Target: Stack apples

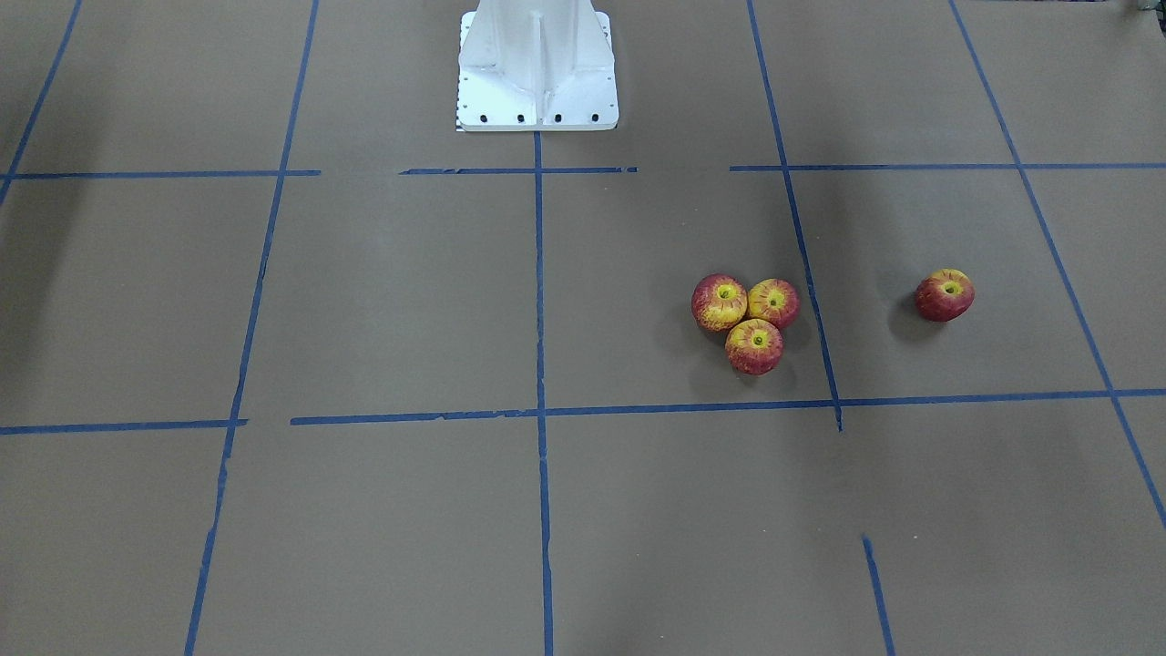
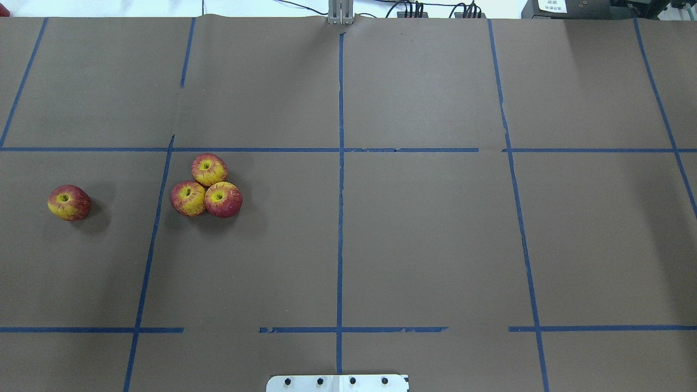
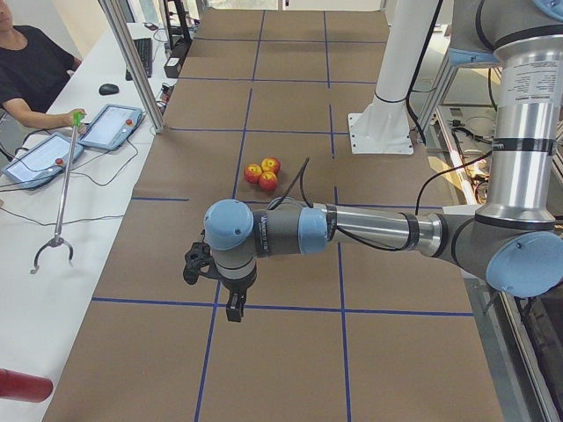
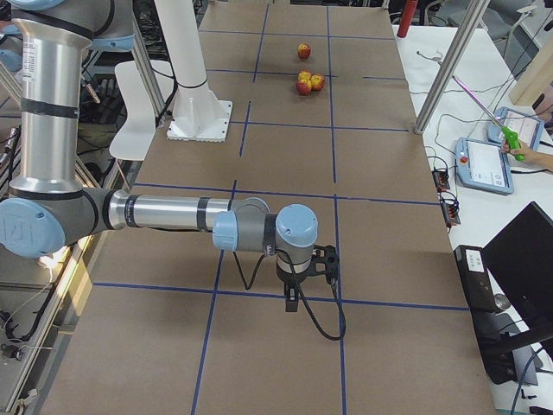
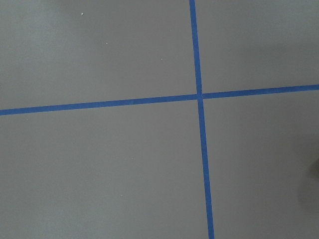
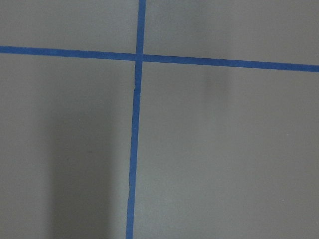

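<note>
Three apples [image 1: 753, 346] lie touching in a cluster on the brown paper; in the overhead view the cluster [image 2: 209, 185] sits left of centre. A fourth apple [image 1: 945, 294] lies alone, farther toward the table's left end [image 2: 69, 202]. All rest on the paper, none on top of another. My left gripper [image 3: 233, 308] shows only in the exterior left view, hanging above the paper, well short of the cluster [image 3: 264, 171]. My right gripper [image 4: 292, 301] shows only in the exterior right view, far from the apples [image 4: 309, 83]. I cannot tell whether either is open. The wrist views show only paper and tape.
Blue tape lines form a grid on the paper. The white robot base [image 1: 537, 73] stands at the table's robot side. An operator holds a long grabber stick [image 3: 62, 189] beside the table, near tablets [image 3: 110, 125].
</note>
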Tool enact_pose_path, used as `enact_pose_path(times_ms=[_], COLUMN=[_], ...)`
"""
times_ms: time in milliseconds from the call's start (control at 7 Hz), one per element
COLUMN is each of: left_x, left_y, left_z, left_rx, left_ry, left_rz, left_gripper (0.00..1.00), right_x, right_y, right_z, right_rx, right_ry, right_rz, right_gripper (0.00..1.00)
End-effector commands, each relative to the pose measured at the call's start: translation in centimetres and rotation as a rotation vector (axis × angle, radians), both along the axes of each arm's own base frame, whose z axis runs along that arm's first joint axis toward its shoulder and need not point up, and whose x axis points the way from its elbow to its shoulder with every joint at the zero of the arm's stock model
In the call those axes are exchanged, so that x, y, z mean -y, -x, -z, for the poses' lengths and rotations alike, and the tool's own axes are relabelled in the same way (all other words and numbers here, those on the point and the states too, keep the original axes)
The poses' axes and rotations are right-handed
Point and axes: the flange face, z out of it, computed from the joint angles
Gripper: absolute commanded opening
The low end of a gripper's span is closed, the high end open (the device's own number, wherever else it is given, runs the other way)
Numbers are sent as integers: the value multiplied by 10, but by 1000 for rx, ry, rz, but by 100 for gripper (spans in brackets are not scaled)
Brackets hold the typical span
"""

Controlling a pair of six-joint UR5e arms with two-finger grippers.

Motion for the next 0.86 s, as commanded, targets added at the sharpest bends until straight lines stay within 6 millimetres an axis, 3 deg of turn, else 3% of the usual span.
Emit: enact_pose_path(times_ms=[0, 429, 571, 714], left_x=[3, 4, -1, 5], left_y=[-1, -2, -4, -3], left_z=[-4, -5, -16, -39], left_rx=[10, 11, 10, 23], left_ry=[-48, -46, -42, -124], left_rz=[-22, -18, -15, -15], left_gripper=[100, 100, 100, 100], right_x=[0, 0, 0, 0], right_y=[0, 0, 0, 0], right_z=[0, 0, 1, 0], right_rx=[1, -1, -1, -1], right_ry=[0, 2, 0, 0], right_rz=[0, 0, 0, 0], right_gripper=[100, 100, 100, 100])
